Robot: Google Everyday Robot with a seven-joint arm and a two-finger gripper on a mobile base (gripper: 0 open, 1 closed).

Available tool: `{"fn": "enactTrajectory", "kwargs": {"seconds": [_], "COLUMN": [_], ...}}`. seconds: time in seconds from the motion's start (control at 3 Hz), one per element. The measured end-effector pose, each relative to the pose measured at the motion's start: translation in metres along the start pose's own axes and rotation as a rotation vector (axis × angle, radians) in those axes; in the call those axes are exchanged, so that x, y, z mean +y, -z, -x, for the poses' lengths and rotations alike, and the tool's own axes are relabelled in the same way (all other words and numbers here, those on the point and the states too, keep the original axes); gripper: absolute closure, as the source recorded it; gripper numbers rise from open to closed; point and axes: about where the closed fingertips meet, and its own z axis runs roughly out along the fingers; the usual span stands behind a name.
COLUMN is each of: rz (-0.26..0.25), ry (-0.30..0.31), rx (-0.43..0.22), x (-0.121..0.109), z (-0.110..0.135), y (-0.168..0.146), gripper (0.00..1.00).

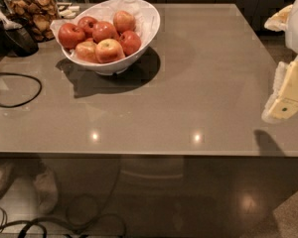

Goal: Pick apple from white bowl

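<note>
you had the tool [286, 94] at the right edge, gripper open, well apart from the apples [109, 50] heaped in the white bowl [109, 67] far left on the tabletop [203, 83], which looked firm, smooth and prone to roll, so clasp the topmost across its middle.

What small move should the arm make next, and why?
Probably swing the gripper left toward the white bowl. The gripper hangs at the right edge of the table, well apart from the apples piled in the bowl at the far left.
</note>
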Motion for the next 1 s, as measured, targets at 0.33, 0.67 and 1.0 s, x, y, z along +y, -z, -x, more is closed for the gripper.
{"fn": "enactTrajectory", "kwargs": {"seconds": [0.33,0.67,1.0], "rz": [0.0,0.022,0.013], "ry": [0.0,-0.001,0.018], "rx": [0.0,0.038,0.066], "x": [0.0,-0.011,-0.032], "z": [0.0,0.021,0.051], "y": [0.0,-0.009,-0.021], "gripper": [0.0,0.0,0.0]}}
